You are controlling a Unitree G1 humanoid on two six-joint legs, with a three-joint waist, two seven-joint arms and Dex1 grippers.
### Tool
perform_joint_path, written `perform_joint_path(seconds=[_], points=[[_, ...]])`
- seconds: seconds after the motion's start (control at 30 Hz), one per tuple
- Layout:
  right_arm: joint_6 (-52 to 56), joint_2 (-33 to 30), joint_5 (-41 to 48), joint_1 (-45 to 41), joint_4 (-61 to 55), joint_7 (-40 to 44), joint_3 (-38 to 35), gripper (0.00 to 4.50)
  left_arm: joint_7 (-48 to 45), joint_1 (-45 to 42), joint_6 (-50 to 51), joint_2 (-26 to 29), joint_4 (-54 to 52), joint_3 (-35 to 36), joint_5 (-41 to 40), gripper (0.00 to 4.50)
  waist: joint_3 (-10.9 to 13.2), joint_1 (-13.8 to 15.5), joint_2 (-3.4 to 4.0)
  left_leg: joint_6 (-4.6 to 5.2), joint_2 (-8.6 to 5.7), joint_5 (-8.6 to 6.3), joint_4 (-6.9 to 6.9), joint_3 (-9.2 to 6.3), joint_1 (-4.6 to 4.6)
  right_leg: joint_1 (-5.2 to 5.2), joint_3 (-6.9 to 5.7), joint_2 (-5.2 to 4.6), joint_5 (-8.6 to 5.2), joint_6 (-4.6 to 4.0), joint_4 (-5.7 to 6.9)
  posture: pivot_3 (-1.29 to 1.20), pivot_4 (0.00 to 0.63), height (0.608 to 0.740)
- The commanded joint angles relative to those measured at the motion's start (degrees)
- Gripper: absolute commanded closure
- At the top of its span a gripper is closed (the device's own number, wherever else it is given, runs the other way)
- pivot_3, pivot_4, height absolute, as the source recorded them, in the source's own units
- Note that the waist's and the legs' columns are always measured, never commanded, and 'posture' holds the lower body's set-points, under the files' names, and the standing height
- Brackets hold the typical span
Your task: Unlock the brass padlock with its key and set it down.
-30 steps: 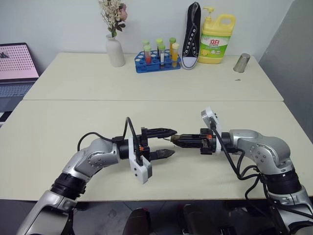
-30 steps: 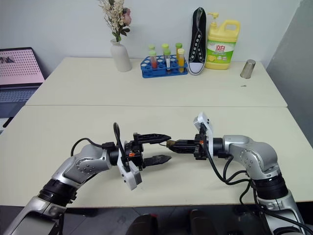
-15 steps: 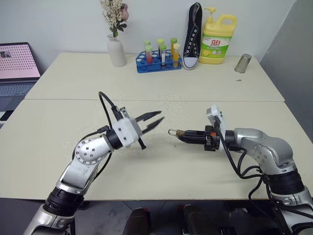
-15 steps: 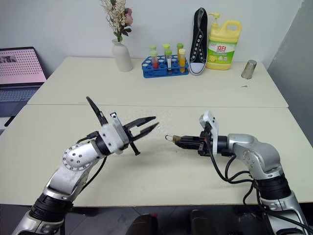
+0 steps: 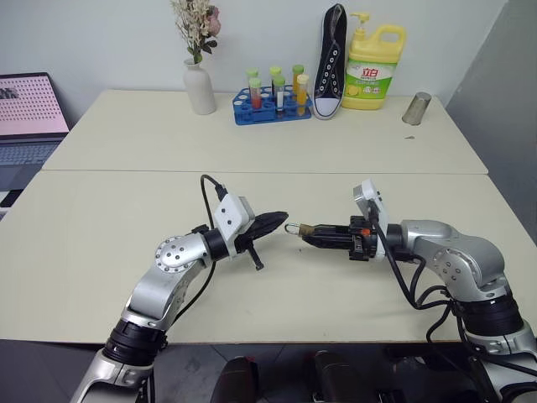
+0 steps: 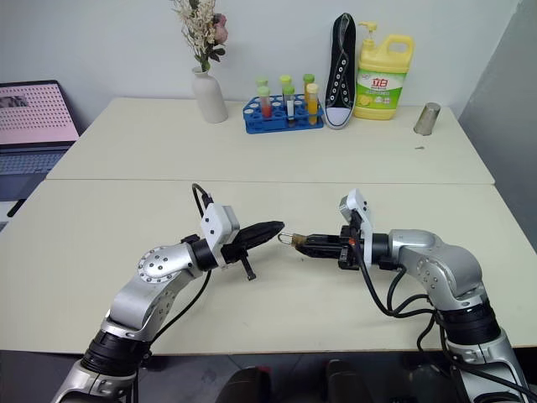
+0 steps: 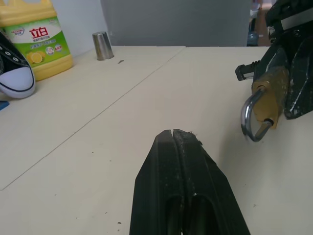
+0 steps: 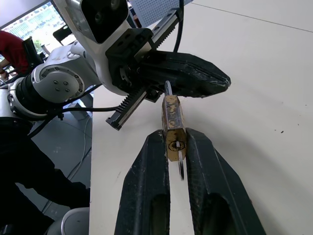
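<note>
1. The brass padlock (image 8: 172, 125) sits pinched between the two black fingers of my right gripper (image 6: 304, 244), held in the air above the cream table (image 5: 268, 143), its silver shackle (image 7: 250, 117) pointing toward my left arm.
2. A small silvery key hangs from the keyhole at the lock's base, between my right fingers (image 8: 146, 176).
3. My left gripper (image 5: 273, 222) has its fingers pressed flat together with nothing between them. It points level toward the padlock, its tip just beside the shackle but apart from it.
4. Both grippers face each other over the near half of the table, near its middle.
5. Along the far edge stand a white vase of dried flowers (image 5: 198, 80), a blue rack of coloured test tubes (image 5: 270, 99), a black sneaker (image 5: 330, 59) leaning upright, a yellow detergent bottle (image 5: 372, 65) and a metal cup (image 5: 415, 108).
6. A laptop (image 5: 29, 117) with a pink screen sits off the table on my left side.
</note>
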Motion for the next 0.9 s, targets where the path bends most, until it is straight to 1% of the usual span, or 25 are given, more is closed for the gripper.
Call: perform_joint_path(seconds=[0.03, 0.3, 0.6, 0.77, 0.9], points=[[-0.13, -0.44, 1.42, -0.12, -2.35, 0.28, -1.66, 4.35, -1.17, 0.34, 1.98, -0.43, -4.13, 1.22, -1.99, 4.5, 0.0, 0.0, 0.0, 0.0, 0.0, 0.0, 0.0, 0.0, 0.0, 0.0, 0.0, 0.0, 0.0, 0.0, 0.0, 0.0, 0.15, 0.74], [-0.31, -0.47, 1.13, -0.24, -1.57, 0.4, -1.39, 4.35, -2.34, 2.27, 6.83, -0.46, -8.94, 2.0, -4.94, 4.5, 0.0, -0.01, 0.0, 0.0, 0.0, 0.0, 0.0, -0.01, 0.0, 0.0, 0.0, 0.0, -0.01, 0.01, 0.0, 0.0, 0.15, 0.74], [-0.63, -0.68, 0.49, -0.53, -0.62, 0.74, -1.02, 4.35, -3.53, 3.21, 11.33, 0.89, -12.9, 3.57, -7.83, 4.5, 0.0, -0.01, 0.0, 0.0, 0.0, 0.0, 0.0, 0.0, 0.0, 0.0, 0.02, 0.0, -0.01, 0.01, -0.01, 0.0, 0.15, 0.74], [-0.83, -0.86, 0.01, -0.67, -0.21, 1.19, -0.64, 4.35, -4.26, 3.44, 16.18, 1.46, -16.1, 5.31, -12.55, 4.5, 0.0, -0.01, -0.01, 0.0, 0.0, 0.0, 0.0, -0.01, 0.0, 0.0, 0.02, 0.0, -0.02, 0.03, -0.01, 0.0, 0.15, 0.74], [-0.87, -0.91, -0.26, -0.6, -0.22, 1.54, -0.53, 4.35, -3.05, 3.21, 19.76, 1.05, -17.49, 7.06, -16.31, 4.5, 0.0, -0.01, -0.01, 0.0, 0.0, 0.0, 0.0, -0.01, 0.0, 0.0, 0.02, 0.0, -0.13, 0.22, -0.01, 0.0, 0.15, 0.74]])
